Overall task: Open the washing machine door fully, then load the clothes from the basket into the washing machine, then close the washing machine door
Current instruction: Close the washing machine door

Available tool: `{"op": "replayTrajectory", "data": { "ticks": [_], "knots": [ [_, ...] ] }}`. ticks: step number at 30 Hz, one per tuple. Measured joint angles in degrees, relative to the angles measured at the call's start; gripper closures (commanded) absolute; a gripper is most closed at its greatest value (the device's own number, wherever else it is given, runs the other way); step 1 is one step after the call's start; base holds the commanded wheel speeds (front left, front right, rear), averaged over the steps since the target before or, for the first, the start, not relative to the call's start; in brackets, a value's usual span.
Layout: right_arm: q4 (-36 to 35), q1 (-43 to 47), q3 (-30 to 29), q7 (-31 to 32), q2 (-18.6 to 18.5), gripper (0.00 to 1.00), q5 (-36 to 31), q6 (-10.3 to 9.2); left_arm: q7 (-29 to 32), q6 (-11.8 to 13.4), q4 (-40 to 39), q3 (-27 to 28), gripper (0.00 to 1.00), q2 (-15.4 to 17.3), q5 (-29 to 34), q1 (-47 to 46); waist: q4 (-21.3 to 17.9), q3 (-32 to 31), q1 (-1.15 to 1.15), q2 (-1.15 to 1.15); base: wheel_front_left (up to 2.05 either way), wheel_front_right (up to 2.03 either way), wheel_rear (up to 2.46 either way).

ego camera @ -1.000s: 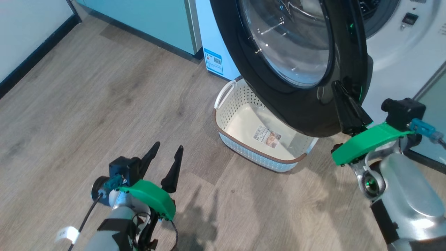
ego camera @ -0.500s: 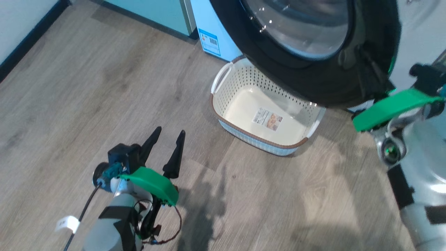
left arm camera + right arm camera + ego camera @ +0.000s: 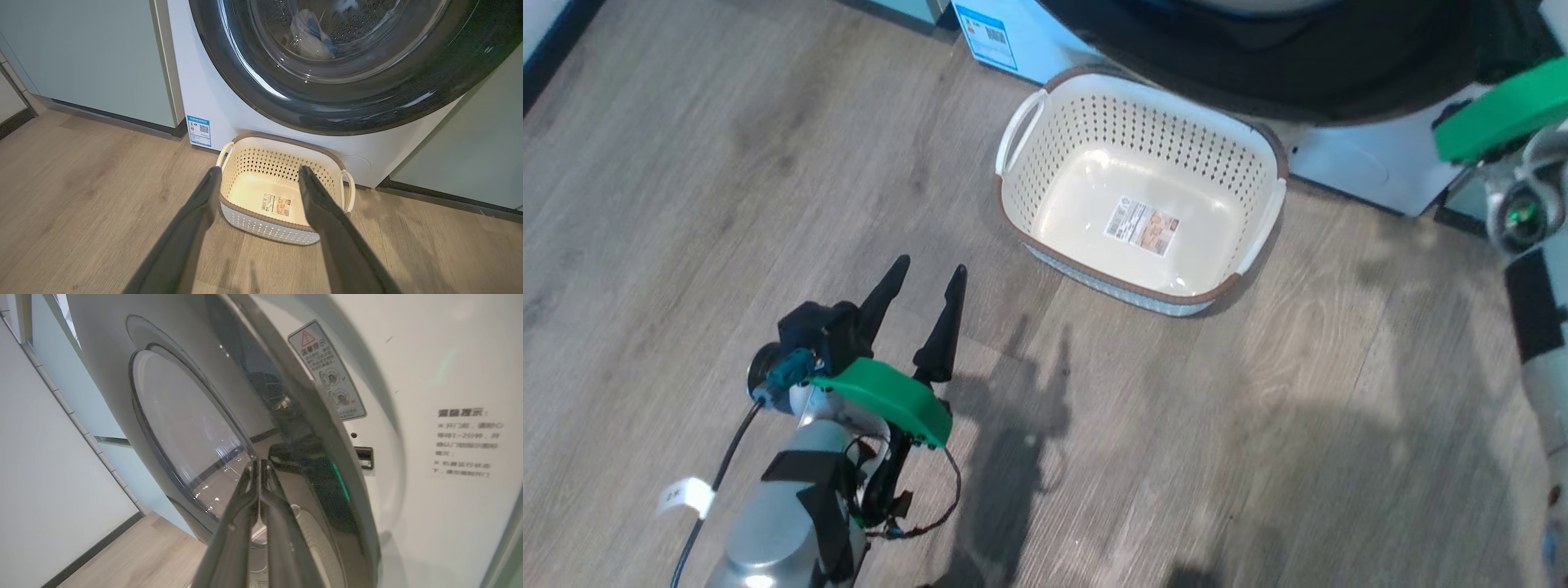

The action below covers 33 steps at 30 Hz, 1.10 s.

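clothes in washing machine, basket on floor

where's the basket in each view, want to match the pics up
head view: basket upper centre, on the floor under the washing machine door.
left wrist view: basket lower centre, between the open left tool's fingers.
right wrist view: basket probably the cream perforated patch at the bottom, right of the shut right tool.
shared landmark: the door's glossy black rim.
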Motion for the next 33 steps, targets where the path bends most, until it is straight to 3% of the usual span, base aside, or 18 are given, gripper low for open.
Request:
{"op": "replayTrajectory", "data": {
  "ticks": [11, 24, 33],
  "knots": [
    [2.63, -7.01, -1.52, 0.00, -1.56, 1.00, -1.10, 0.00, 0.00, 0.00, -0.36, -0.05, 0.00, -0.88, 0.05, -1.93, -0.37, 3.50, 0.00, 0.00, 0.00, 0.00, 0.00],
    [2.81, -7.95, -3.32, 0.00, -1.53, 1.00, -1.66, 0.01, -0.18, 0.00, -0.34, 0.68, 0.00, -1.74, -0.10, -3.18, -0.09, 4.67, 0.00, 0.00, 0.00, 0.00, 0.00],
    [0.73, -6.23, 0.43, 0.00, -1.59, 1.00, -1.41, 0.01, -0.18, 0.00, 1.45, 1.77, 0.00, -1.80, 0.57, -3.19, 0.06, 1.66, 0.00, 0.00, 0.00, 0.00, 0.00]
  ]
}}
